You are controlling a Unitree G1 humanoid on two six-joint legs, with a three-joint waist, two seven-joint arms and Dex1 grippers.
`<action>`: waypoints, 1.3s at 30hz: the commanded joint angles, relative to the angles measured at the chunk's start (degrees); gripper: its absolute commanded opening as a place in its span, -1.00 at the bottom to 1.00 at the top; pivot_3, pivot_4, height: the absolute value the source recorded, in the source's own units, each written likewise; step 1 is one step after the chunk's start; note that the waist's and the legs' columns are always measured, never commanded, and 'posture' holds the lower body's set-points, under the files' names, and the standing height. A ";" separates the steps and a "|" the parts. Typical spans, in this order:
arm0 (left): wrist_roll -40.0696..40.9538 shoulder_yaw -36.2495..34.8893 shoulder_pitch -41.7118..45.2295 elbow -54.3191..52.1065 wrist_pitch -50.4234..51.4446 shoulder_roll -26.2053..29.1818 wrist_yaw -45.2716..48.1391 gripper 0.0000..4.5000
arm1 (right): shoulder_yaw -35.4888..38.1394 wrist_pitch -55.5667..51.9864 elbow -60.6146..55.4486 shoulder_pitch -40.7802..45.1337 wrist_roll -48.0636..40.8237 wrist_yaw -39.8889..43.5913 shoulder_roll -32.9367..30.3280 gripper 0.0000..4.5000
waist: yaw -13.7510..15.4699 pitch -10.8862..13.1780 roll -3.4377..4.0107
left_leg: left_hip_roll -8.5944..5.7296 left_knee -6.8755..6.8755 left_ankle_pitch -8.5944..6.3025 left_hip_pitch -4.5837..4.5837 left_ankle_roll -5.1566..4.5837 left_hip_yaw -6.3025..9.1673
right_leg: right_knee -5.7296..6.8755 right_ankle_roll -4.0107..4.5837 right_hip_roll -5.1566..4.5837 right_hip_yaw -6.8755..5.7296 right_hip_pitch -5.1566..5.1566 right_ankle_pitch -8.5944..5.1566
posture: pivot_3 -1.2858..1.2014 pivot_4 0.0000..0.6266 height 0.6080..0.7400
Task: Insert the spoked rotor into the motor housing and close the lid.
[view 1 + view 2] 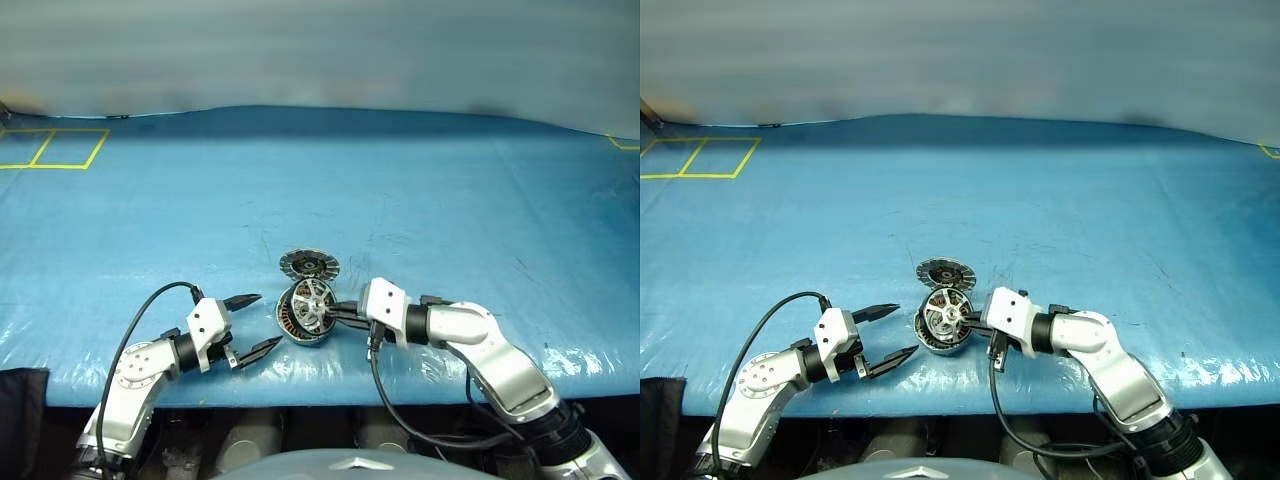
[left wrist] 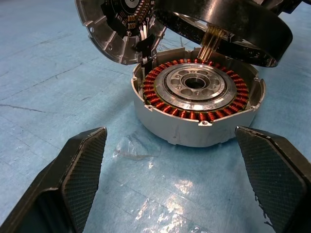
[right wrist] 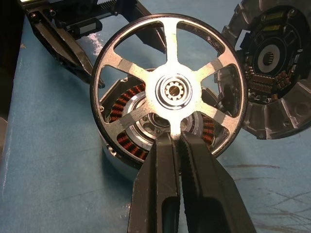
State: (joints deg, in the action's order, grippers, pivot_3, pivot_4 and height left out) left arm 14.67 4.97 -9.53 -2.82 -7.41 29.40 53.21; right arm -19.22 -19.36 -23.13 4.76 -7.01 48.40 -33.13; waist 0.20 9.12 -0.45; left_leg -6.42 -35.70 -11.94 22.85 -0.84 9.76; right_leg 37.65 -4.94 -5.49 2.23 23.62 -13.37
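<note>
Right wrist view: right end effector (image 3: 176, 141) clenched on spoked rotor (image 3: 171, 90), half-hiding motor housing (image 3: 127, 148); left end effector (image 1: 252, 325) released.

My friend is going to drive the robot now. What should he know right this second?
Right gripper: shut on the spoked rotor, pinching one spoke, holding it tilted just above the motor housing.
Left gripper: open, holding nothing, beside the housing on the blue table.
Lid: swung open, standing up behind the housing, joined at its rim.
Done: rotor picked up and brought over the housing.
Left: lower the rotor flat into the ring of copper windings, let go, then close the lid.
</note>
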 commanded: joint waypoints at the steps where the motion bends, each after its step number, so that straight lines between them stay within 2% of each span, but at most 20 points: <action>1: 0.33 -0.79 0.39 1.90 -2.64 0.10 0.92 1.00 | 0.08 0.85 -0.95 1.16 0.05 -0.13 0.52 -0.99 | -0.01 0.00 0.00 | 0.00 0.00 0.00 0.00 0.00 0.00 | 0.00 0.00 0.00 0.00 0.00 0.00 | 0.03 -0.52 1.00; 26: -0.18 -0.14 0.38 3.59 -4.59 -1.11 0.58 1.00 | -1.04 -0.64 -0.76 2.14 2.28 0.52 0.00 -0.99 | -0.01 0.00 0.00 | 0.00 0.00 0.00 0.00 0.00 0.01 | 0.00 0.00 -0.01 0.00 0.00 0.00 | 0.03 -0.52 1.00; 29: -0.21 -0.13 0.31 3.27 -4.42 -1.15 0.41 1.00 | -1.12 -0.89 -0.75 2.35 2.12 0.63 -0.01 -0.65 | -0.01 0.00 0.00 | 0.00 0.00 0.00 0.00 0.00 0.01 | 0.00 0.00 -0.01 0.00 0.00 0.00 | 0.03 -0.52 1.00; 32: -0.21 -0.17 0.25 3.11 -4.34 -1.16 0.31 1.00 | -1.13 -0.65 -0.89 2.38 2.40 0.36 -0.06 -0.22 | -0.01 0.00 0.00 | 0.00 0.00 0.00 0.00 0.00 0.01 | 0.00 0.00 -0.01 0.00 0.00 0.00 | 0.03 -0.52 1.00; 39: -0.18 -0.28 0.34 3.48 -4.52 -1.09 0.43 1.00 | 0.20 -0.70 -2.26 1.94 -0.19 0.52 0.72 -0.22 | -0.02 0.00 0.00 | 0.00 0.00 0.00 0.00 0.00 0.01 | 0.00 -0.01 0.00 -0.01 0.00 0.01 | 0.03 -0.52 1.00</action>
State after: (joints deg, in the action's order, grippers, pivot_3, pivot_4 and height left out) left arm 14.39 5.02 -9.32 1.83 -10.85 28.30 53.74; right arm -20.33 -20.53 -23.12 6.49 -5.68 48.79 -32.97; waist 0.19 9.12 -0.45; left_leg -6.42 -35.70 -11.94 22.85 -0.83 9.77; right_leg 37.65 -4.95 -5.50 2.22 23.62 -13.36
